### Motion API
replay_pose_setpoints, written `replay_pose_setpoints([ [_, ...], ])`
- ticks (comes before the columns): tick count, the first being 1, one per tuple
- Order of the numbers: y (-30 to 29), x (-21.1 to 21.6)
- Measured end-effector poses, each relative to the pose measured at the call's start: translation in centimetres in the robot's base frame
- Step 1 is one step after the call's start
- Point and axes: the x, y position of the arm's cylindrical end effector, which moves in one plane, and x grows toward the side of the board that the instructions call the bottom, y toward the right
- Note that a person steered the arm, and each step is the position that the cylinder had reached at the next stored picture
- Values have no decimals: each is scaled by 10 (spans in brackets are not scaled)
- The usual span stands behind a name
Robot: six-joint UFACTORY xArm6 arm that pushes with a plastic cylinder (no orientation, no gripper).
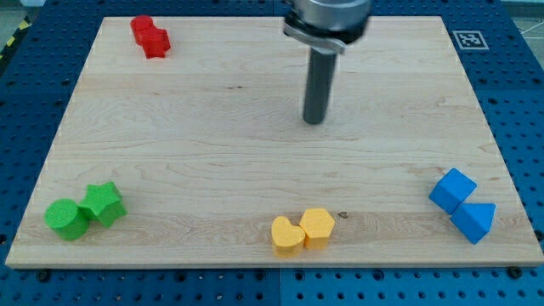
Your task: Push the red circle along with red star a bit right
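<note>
We are at the approach step, as we judge it: our tip (315, 120) stands near the middle of the wooden board (255, 170), towards the view's top, well apart from every block and touching nothing (there are no fingers on this rig to be apart or together, only the bare rod). The red circle (142, 28) and the red star (156, 42) sit touching each other in the board's top-left corner, the circle just up and to the view's left of the star, though their shapes are small and we read them partly from the task. Nothing suggests the pair has been pushed yet. The next move, we think, calls for bringing our tip round to the view's left of the red pair, then sliding it rightward so both travel together; the narrow strip of board on that side leaves little room, and an off-centre contact could split them
</note>
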Motion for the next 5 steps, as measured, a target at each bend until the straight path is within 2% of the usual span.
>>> replay_pose_setpoints([
  [3,-118,-134],
  [5,-237,-197],
])
